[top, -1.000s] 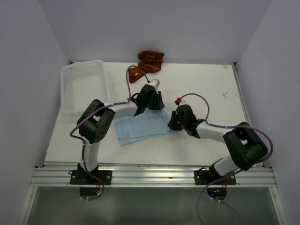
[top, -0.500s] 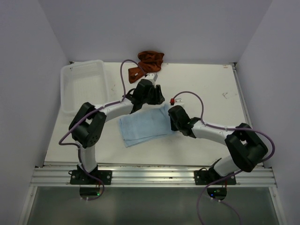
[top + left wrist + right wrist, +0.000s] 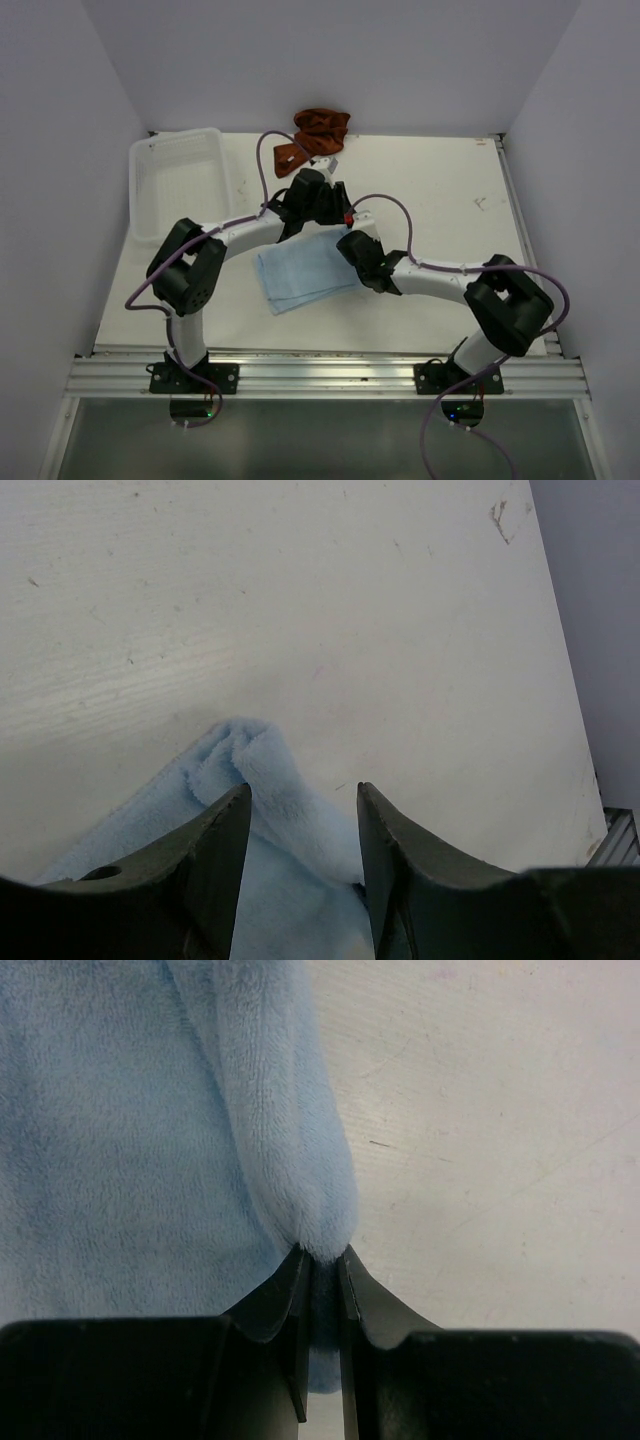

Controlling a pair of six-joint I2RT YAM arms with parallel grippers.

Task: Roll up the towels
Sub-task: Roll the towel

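Observation:
A light blue towel (image 3: 298, 276) lies flat on the white table between the arms, its right edge lifted and folded over. My right gripper (image 3: 352, 250) is shut on that folded edge; the right wrist view shows the towel (image 3: 150, 1110) pinched between the right gripper's tips (image 3: 320, 1260). My left gripper (image 3: 325, 207) is at the towel's far right corner. In the left wrist view the left gripper (image 3: 300, 805) is open, and the raised fold of the towel (image 3: 270, 780) lies between its fingers without being pinched. A crumpled brown towel (image 3: 320, 128) lies at the back edge.
A clear plastic basket (image 3: 150, 205) stands at the back left of the table. White walls close in the table at the back and on both sides. The left arm's cable loops over the brown towel's near part (image 3: 288, 155).
My right gripper has barely moved across the table and still holds the towel's right edge. The towel now looks narrower. My left gripper has shifted slightly toward the back.

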